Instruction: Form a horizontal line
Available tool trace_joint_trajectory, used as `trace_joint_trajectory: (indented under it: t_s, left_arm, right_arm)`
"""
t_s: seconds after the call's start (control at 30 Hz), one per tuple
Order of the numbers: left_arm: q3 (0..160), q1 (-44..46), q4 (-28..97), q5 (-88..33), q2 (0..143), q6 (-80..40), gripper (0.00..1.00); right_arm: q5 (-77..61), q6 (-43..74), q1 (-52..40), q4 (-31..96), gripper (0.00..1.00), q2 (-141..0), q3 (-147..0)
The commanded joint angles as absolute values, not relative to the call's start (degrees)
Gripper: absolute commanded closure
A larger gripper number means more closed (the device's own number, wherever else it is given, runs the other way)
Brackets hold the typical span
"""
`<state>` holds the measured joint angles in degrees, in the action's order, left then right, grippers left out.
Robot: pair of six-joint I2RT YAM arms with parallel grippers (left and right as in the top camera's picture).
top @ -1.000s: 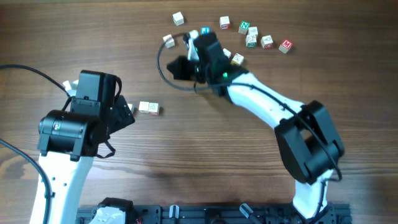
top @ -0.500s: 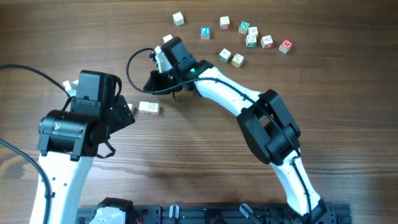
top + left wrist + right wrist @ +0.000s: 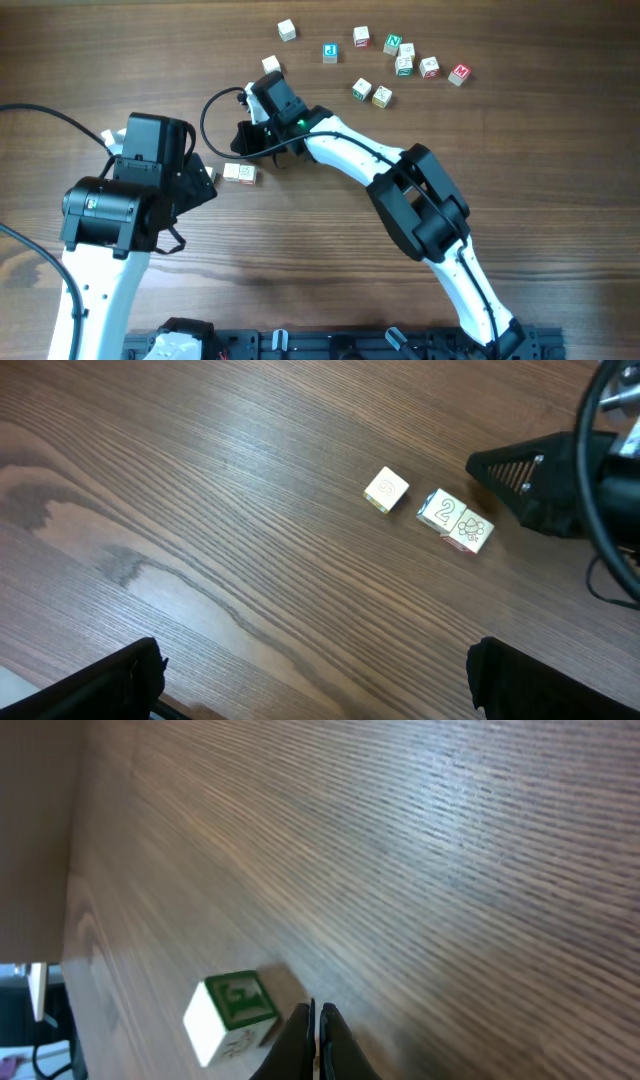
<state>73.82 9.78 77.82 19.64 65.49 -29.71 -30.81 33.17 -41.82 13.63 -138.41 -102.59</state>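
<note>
Eleven loose letter cubes (image 3: 361, 89), three cream cubes (image 3: 441, 512), two robot arms (image 3: 110, 210)

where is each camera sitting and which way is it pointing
overhead: above the table, looking straight down; both arms show, left gripper and right gripper.
left wrist: on the left arm, looking down at the table at a pair of cubes touching and a single cube; its open fingers at the bottom corners.
right wrist: low over the table, facing a green-letter cube; its shut fingers at the bottom.
shared: overhead and left wrist both show the pair of cubes and the right gripper.
</note>
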Motion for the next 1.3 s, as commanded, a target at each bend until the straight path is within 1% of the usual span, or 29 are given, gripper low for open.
trace_joint_trajectory:
  t_s: [0.0,1.27]
  left_arm:
    - [73.82,9.47,77.87,19.53,65.80,-30.48,0.00]
    - [73.82,9.47,77.87,19.53,65.80,-30.50,0.00]
  right_arm:
    - [-30.87,33.87,-42.17,13.28,0.96,-139.94,-103.77]
    - [-33.93,35.14,-42.59,16.99,0.95,-139.94,-103.77]
